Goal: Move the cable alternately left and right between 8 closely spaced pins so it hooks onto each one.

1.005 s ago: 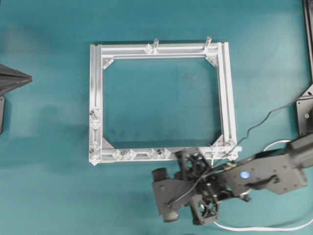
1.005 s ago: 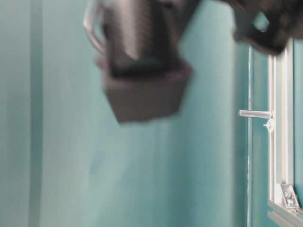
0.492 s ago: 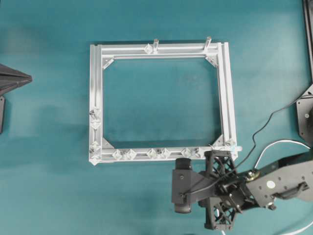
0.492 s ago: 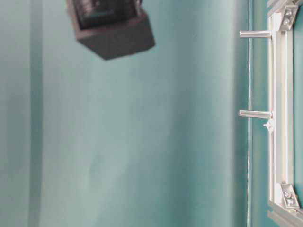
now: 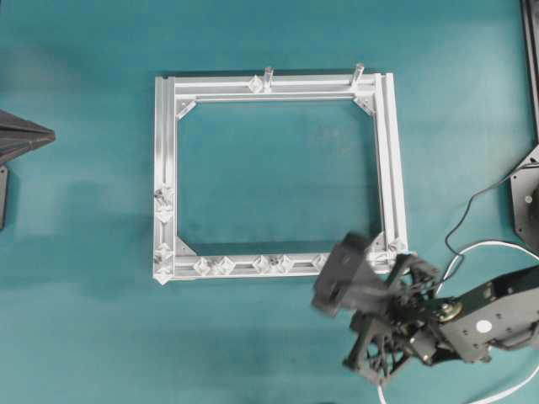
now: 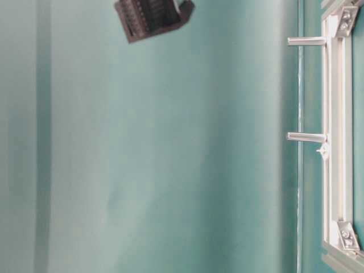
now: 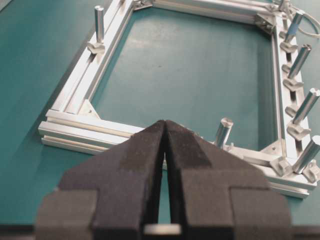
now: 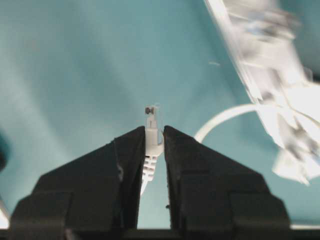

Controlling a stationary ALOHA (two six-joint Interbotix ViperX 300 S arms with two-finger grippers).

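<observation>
My right gripper (image 8: pixel 154 131) is shut on the small clear plug (image 8: pixel 152 119) of the white cable (image 8: pixel 225 116), which loops off behind it to the right. Overhead, that gripper (image 5: pixel 389 320) hangs just outside the lower right corner of the aluminium frame (image 5: pixel 165 151), and the cable (image 5: pixel 497 244) curves past the arm. Several shiny pins (image 5: pixel 261 263) stand along the frame's near rail, with more pins (image 5: pixel 162 202) on its left rail. My left gripper (image 7: pixel 165 125) is shut with nothing in it, held back at the table's far left (image 5: pixel 49 133), facing the frame (image 7: pixel 75 131).
Two taller cylindrical posts (image 5: pixel 269 76) (image 5: pixel 358 71) rise from the frame's far rail, and the table-level view shows them too (image 6: pixel 307 137). A dark robot wire (image 5: pixel 472 206) runs near the right arm. A dark part of that arm (image 6: pixel 153 17) hangs high above the table.
The right arm has shifted right and slightly toward the near rail and turned, still holding the plug. More pins on that rail now show. The left arm has not moved.
</observation>
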